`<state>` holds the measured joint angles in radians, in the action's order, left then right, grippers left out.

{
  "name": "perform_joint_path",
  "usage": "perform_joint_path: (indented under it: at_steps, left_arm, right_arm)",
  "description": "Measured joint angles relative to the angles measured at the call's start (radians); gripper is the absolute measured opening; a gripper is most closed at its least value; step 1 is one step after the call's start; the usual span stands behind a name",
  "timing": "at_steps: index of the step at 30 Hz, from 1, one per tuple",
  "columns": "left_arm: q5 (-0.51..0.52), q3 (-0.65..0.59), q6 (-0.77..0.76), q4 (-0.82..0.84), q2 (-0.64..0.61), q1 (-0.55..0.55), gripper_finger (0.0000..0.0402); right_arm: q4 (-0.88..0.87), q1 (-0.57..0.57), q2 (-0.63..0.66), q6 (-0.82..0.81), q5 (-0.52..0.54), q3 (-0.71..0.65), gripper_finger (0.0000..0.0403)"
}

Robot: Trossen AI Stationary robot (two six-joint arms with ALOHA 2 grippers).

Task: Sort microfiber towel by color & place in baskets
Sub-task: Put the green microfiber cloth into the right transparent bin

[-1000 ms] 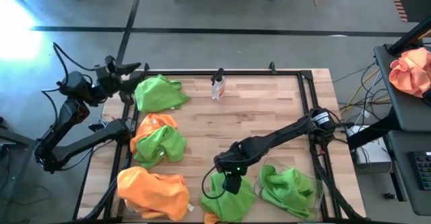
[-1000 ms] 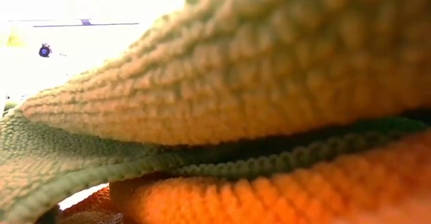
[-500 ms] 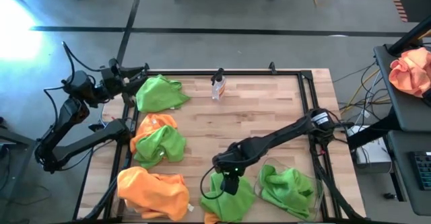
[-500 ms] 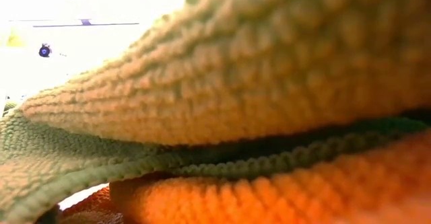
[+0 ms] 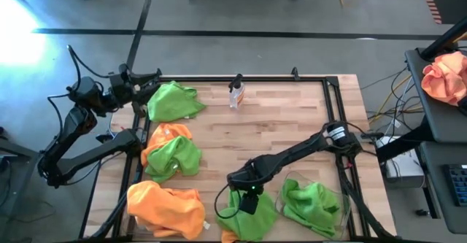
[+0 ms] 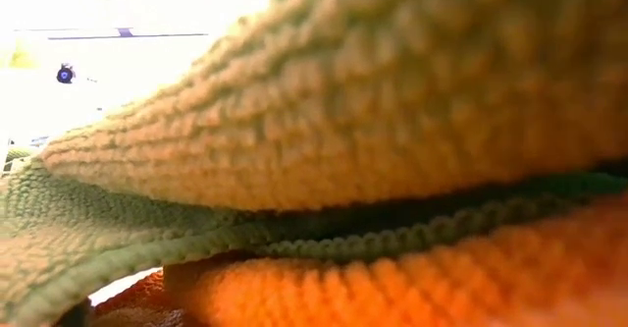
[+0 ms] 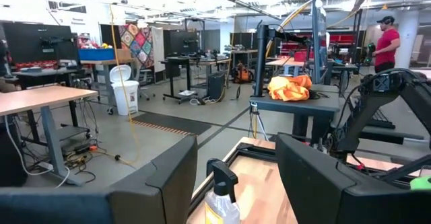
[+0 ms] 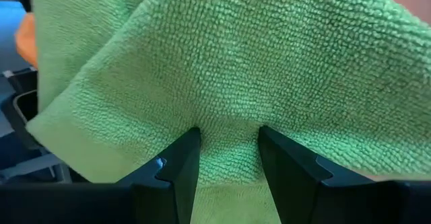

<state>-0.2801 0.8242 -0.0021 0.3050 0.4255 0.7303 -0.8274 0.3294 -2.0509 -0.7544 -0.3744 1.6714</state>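
Observation:
A lime green microfiber towel (image 5: 257,217) lies crumpled at the table's near edge, near its middle. My right gripper (image 5: 246,205) is down on it, fingers open; the right wrist view shows green pile between them (image 8: 229,140). Another green towel (image 5: 310,205) lies in a clear basket (image 5: 343,199) at the near right. An orange towel (image 5: 166,208) sits at the near left. A green one on an orange one (image 5: 174,155) lies left of centre, and a green one (image 5: 174,101) at the far left. My left gripper (image 5: 151,77) hangs open by the far left corner. My right gripper touches the top of the near-middle green towel with both fingertips (image 8: 190,140), which sink a little into the pile. The fingers stand apart and slant down from the table's far right. The towel lies on the table, a hump of it between the fingers.
A small clear spray bottle (image 5: 236,92) stands at the far middle; the left wrist view shows it between that gripper's fingers (image 7: 219,197), farther off. Bare wood lies across the table's middle and far right. Towels close to the lens (image 6: 392,121) fill the low view.
My right gripper has sunk toward the near edge onto the near-middle green towel, its fingers staying apart. My left gripper has tipped a little at the far left corner. The towels lie as before.

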Motion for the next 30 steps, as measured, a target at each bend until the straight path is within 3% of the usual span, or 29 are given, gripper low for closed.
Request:
perform_joint_path:
  at_steps: [21, 30]
  left_arm:
    - [0.000, 0.000, 0.000, -0.001, 0.000, 0.000, 0.0185]
    - [0.000, 0.000, 0.000, -0.002, 0.000, 0.000, 0.0185]
  right_arm:
    - [0.007, 0.000, -0.074, 0.033, -0.006, 0.000, 0.0147]
    - [-0.008, 0.000, -0.072, 0.024, -0.004, 0.017, 0.0086]
